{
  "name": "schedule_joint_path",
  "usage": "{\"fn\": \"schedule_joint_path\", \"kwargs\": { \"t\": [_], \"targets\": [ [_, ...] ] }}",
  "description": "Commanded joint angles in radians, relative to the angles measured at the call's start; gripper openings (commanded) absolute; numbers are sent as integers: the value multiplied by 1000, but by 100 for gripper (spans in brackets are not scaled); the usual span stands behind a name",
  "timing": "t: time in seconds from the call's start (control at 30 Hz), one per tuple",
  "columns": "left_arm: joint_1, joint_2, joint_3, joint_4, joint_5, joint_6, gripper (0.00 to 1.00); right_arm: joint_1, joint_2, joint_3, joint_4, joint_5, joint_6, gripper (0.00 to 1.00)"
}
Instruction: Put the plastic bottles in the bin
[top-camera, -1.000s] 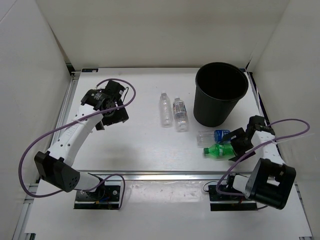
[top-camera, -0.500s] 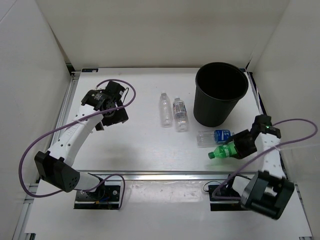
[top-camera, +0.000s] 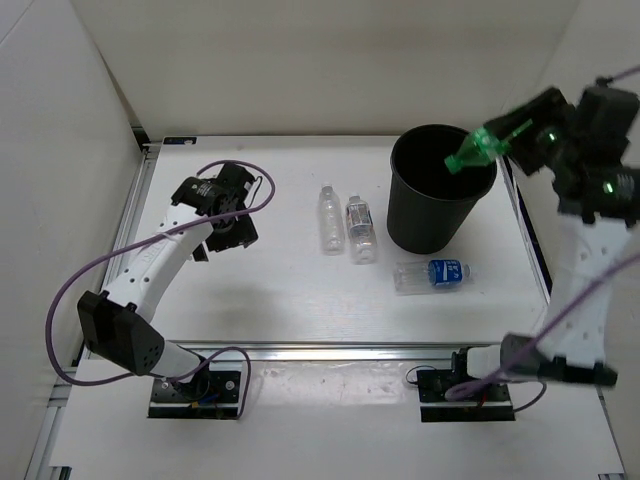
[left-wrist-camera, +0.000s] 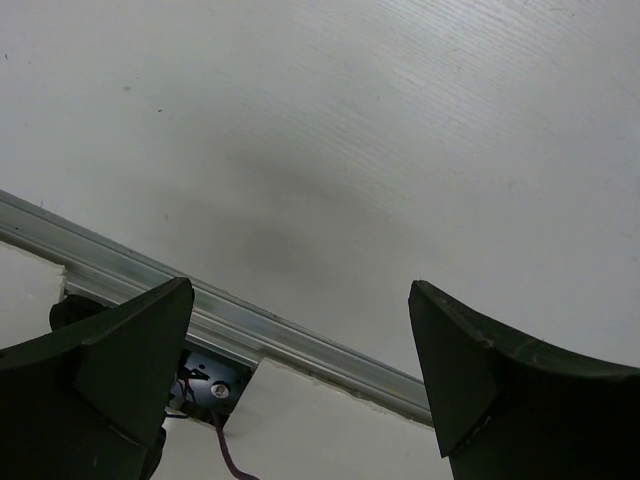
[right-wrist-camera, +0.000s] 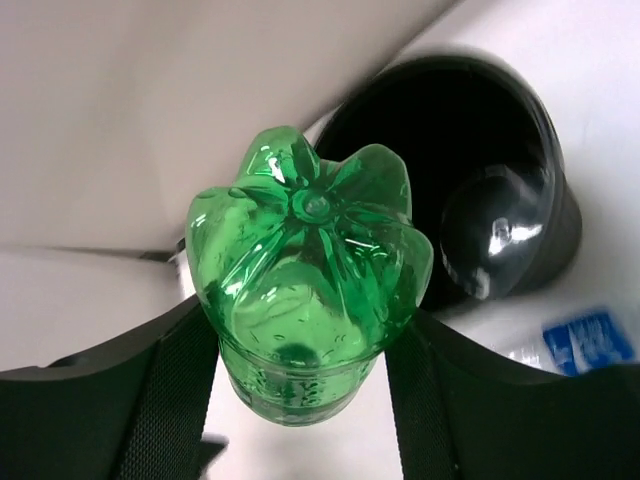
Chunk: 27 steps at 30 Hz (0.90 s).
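Note:
My right gripper (top-camera: 527, 138) is raised high, opening around the green bottle (top-camera: 482, 148), which hangs tilted over the right side of the black bin's (top-camera: 425, 228) mouth. In the right wrist view the green bottle (right-wrist-camera: 310, 280) sits base-on between both fingers (right-wrist-camera: 170, 400), with the bin (right-wrist-camera: 545, 235) below. Lying on the table are a clear bottle (top-camera: 331, 217), a white-labelled clear bottle (top-camera: 361, 228) and a blue-labelled bottle (top-camera: 432, 274). My left gripper (top-camera: 224, 226) hovers at the far left; its jaws (left-wrist-camera: 300, 370) stand open and hold nothing.
White walls enclose the table on three sides. A metal rail (left-wrist-camera: 300, 335) runs along the table's front edge. The blue-labelled bottle (right-wrist-camera: 587, 340) shows at the lower right of the right wrist view.
My right gripper closed on the green bottle near the front right, lifted it off the table and swung it up over the bin. The left arm barely moved.

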<state>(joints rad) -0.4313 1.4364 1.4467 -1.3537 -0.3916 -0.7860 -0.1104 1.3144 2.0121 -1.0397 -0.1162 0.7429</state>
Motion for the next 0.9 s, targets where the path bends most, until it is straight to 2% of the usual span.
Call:
{"fn": "schedule_joint_path", "kwargs": {
  "t": [0.0,0.03,0.1,0.13,0.2,0.23,0.27,0.3,0.37,0.4,0.43,0.5,0.53,0.67,0.87],
  "targets": [
    [2,12,7,-4,3,-4,100,78,256,200,18,198,-89,71],
    [2,12,7,-4,3,-4,100,98,331,247,-12,220,-89,77],
    [2,21,-15,-4,-7,-18,100,107,367,290,-31,253,-89,97],
    [2,21,-31,-4,-7,-31,100,107,367,265,-40,265,-76,100],
    [2,21,-68,-4,-20,-19,100,107,304,159,-40,280,-38,100],
    [2,21,-68,-4,-20,-19,100,94,222,86,-30,280,-16,100],
    [2,21,-68,-4,-30,-28,100,75,176,-81,-20,280,7,100],
    [2,12,-68,-4,-39,-29,100,46,127,-170,-10,268,62,100],
    [2,12,-68,-4,-39,-13,100,0,-36,-359,39,172,127,100],
    [2,12,-68,16,-24,-1,100,-74,-93,-559,65,105,194,100],
    [2,12,-59,25,-10,-1,100,-115,-204,-660,101,28,228,100],
    [2,22,-46,25,-10,11,100,-214,-301,-830,182,-136,300,100],
    [2,22,-46,34,-10,20,100,-239,-370,-966,208,-178,349,100],
    [2,35,-46,50,11,44,100,-281,-396,-1098,256,-273,343,100],
    [2,35,-46,61,20,53,100,-281,-281,-1057,306,-293,234,100]
  ]
}}
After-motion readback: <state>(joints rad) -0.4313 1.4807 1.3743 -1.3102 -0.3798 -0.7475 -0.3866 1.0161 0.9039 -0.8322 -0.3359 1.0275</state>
